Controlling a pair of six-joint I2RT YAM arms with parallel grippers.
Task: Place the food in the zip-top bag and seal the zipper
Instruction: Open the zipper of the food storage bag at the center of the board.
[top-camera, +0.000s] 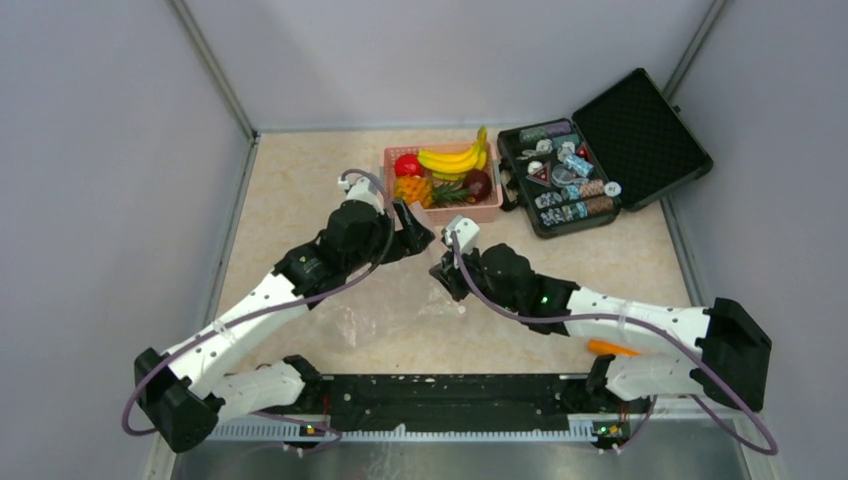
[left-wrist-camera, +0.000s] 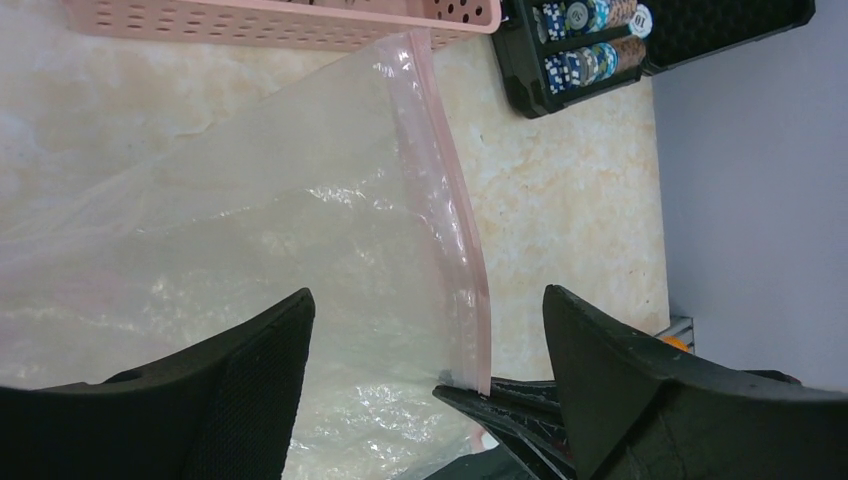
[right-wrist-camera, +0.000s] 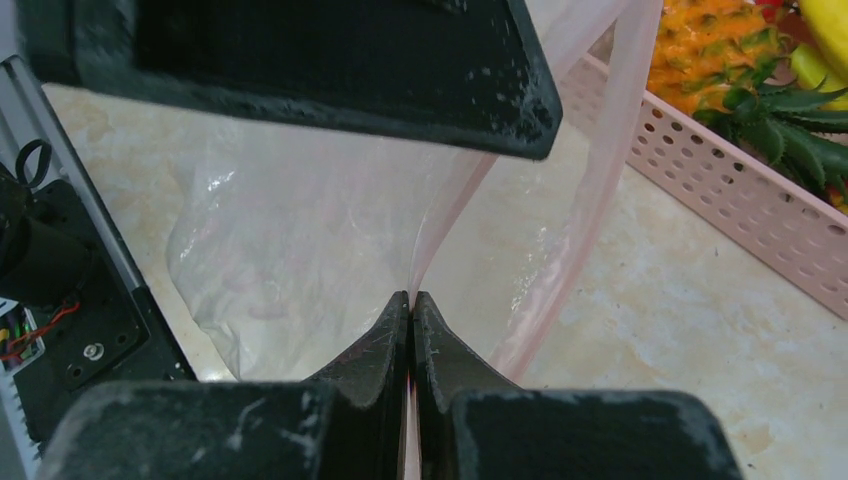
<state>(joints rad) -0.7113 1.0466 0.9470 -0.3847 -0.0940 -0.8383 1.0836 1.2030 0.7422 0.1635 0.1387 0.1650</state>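
Observation:
The food lies in a pink basket (top-camera: 470, 212): a banana bunch (top-camera: 455, 158), a red fruit (top-camera: 407, 165), a pineapple (top-camera: 412, 190) (right-wrist-camera: 710, 40) and a maroon fruit (top-camera: 477, 184). The clear zip-top bag (top-camera: 385, 315) (left-wrist-camera: 250, 230) lies on the table in front of the basket, with its mouth raised. My right gripper (right-wrist-camera: 412, 296) (top-camera: 447, 275) is shut on one lip of the pink zipper (left-wrist-camera: 440, 190). The other lip (right-wrist-camera: 610, 150) hangs free. My left gripper (left-wrist-camera: 428, 292) (top-camera: 412, 228) stands open, its jaws on either side of the held strip.
An open black case (top-camera: 600, 150) (left-wrist-camera: 560, 60) of small trinkets stands right of the basket (left-wrist-camera: 250, 22) (right-wrist-camera: 740, 200). An orange stick (top-camera: 612, 348) lies by the right arm's base. Grey walls close in the table on three sides.

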